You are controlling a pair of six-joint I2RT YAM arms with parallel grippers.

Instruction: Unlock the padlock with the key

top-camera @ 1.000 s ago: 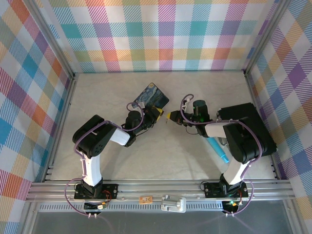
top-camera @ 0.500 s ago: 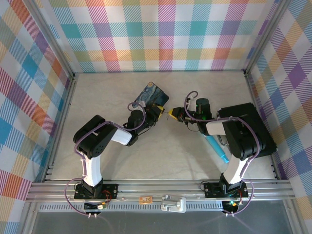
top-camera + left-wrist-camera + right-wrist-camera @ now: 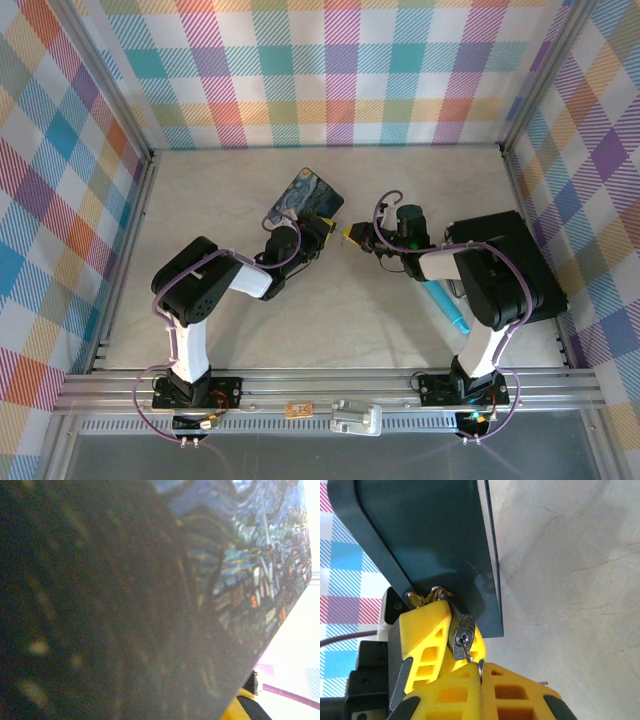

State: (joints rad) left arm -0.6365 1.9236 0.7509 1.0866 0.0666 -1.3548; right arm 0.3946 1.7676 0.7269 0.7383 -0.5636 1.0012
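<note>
The small dark-grey padlock is pinched between the yellow fingers of my left gripper, its keyhole facing the right wrist camera. My right gripper is shut on the thin pale key, and the key's tip sits at the keyhole. In the top view the right gripper nearly meets the left one tip to tip at mid-table. The padlock's silvery shackle shows behind the left finger.
The blue swirl-painted tin lies just behind the grippers; its dark side looms over the padlock, and it blocks the left wrist view. A light-blue pen and a black box lie at the right.
The small gap between the two grippers is about as it was. The tin has shifted slightly to the left.
</note>
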